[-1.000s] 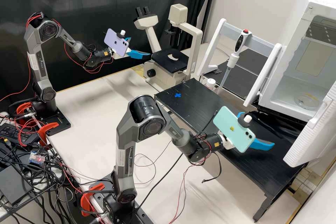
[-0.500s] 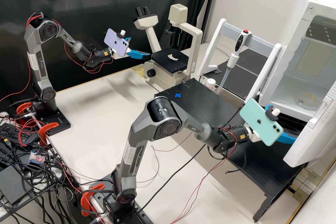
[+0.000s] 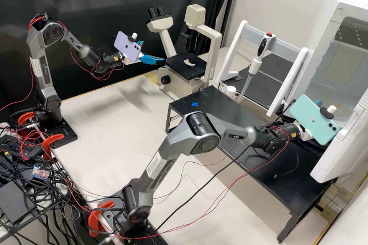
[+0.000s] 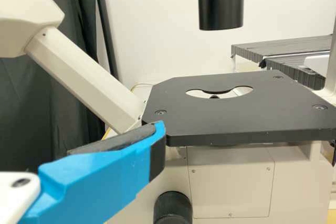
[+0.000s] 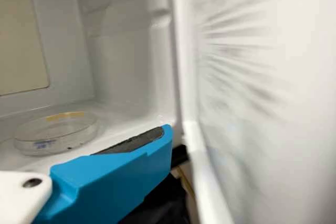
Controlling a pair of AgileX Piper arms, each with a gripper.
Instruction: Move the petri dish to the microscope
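Right gripper [image 3: 305, 135] has moved in toward the open white incubator [image 3: 326, 26]; its jaws sit wide open. Petri dish [image 5: 56, 132] just past them, off to one side, apart. Round, flat on incubator floor. Left gripper [image 3: 153, 60] unmoved near microscope [image 3: 195, 15], jaw gap unclear.

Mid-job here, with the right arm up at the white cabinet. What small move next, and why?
I'd ease the right arm slightly inward toward the petri dish, likely staying clear of the open door: the dish still needs picking up, lying on the cabinet floor, and the door stands close beside the arm's end.
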